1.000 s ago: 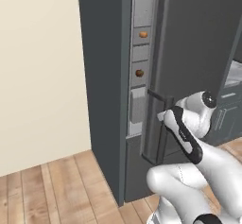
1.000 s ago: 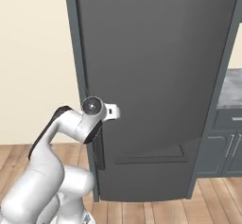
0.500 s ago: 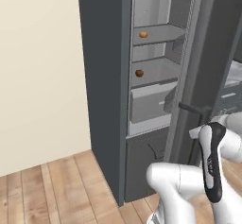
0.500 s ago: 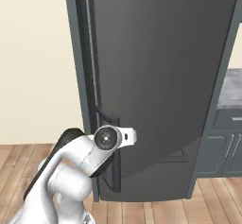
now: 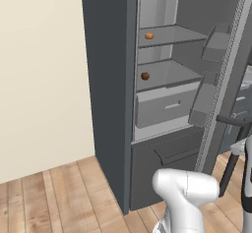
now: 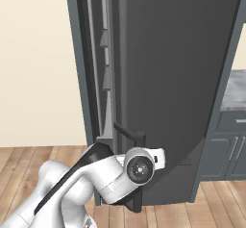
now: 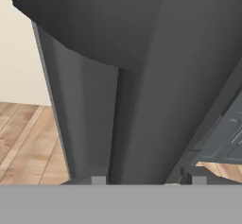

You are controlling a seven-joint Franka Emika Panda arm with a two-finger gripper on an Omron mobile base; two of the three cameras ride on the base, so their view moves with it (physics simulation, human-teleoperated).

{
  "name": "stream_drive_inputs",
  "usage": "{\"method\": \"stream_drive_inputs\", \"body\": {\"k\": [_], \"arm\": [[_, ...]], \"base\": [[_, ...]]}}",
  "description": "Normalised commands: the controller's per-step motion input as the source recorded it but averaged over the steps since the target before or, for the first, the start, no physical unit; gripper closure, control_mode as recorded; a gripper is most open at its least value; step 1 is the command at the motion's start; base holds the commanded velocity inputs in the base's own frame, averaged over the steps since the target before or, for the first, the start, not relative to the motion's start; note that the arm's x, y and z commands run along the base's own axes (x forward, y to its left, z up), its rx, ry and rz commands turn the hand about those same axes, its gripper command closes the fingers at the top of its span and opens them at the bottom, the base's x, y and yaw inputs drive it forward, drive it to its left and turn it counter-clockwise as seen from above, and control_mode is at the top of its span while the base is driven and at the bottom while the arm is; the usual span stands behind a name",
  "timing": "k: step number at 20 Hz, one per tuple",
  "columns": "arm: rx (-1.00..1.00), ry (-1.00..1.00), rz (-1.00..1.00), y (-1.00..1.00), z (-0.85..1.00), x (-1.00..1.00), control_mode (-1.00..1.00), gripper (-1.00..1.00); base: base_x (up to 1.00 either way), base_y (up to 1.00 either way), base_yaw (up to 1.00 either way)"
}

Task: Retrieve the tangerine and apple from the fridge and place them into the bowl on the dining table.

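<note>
So the gripper (image 7: 144, 179) is sitting right up against the outer face of the fridge door (image 6: 173, 78), low down near the black bar handle (image 6: 132, 164). In the hand view just the two grey fingertips (image 7: 196, 176) are poking up, one each side of a dark vertical ridge, and they're standing apart with nothing visibly pinched between them, so it's looking released. Whether they're brushing the door surface, can't tell.

The door is hanging well open, swung out to the right in the left base view, with its ribbed inner edge (image 5: 224, 74) and door bins (image 5: 209, 79) facing the cavity. That's leaving a wide gap into the fridge (image 5: 108, 79) from the front-left. The arm's white elbow (image 5: 187, 190) is sitting in front of the lower freezer panel (image 5: 165, 163), below the opening.

Inside, the tangerine (image 5: 149, 36) is sitting on the upper light grey shelf, toward the left wall near the front edge. The apple (image 5: 145, 75) is on the shelf just below it, also left and near the front lip. Under that a closed drawer (image 5: 165, 106) is running the width of the compartment.

Around it: wooden plank floor (image 5: 54, 197), plain cream wall (image 5: 42, 70) to the left of the fridge, and grey cabinets (image 6: 230, 145) with a marble tabletop (image 6: 236, 90) to the right.
</note>
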Motion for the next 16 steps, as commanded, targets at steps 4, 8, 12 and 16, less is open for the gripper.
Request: {"method": "stream_drive_inputs", "body": {"k": [4,8,12,16], "arm": [[0.00,0.00,-0.08,-0.12,0.26,-0.64,-1.00,-1.00],[-0.01,0.00,-0.23,0.05,0.22,-0.73,-1.00,-1.00],[-0.17,0.04,-0.17,0.64,0.32,-0.41,-1.00,-1.00],[-0.28,0.03,-0.17,0.83,0.79,-0.30,-1.00,-1.00]], "base": [[0.00,0.00,0.00],[0.00,0.00,0.00],[0.00,0.00,0.00],[0.00,0.00,0.00]]}}
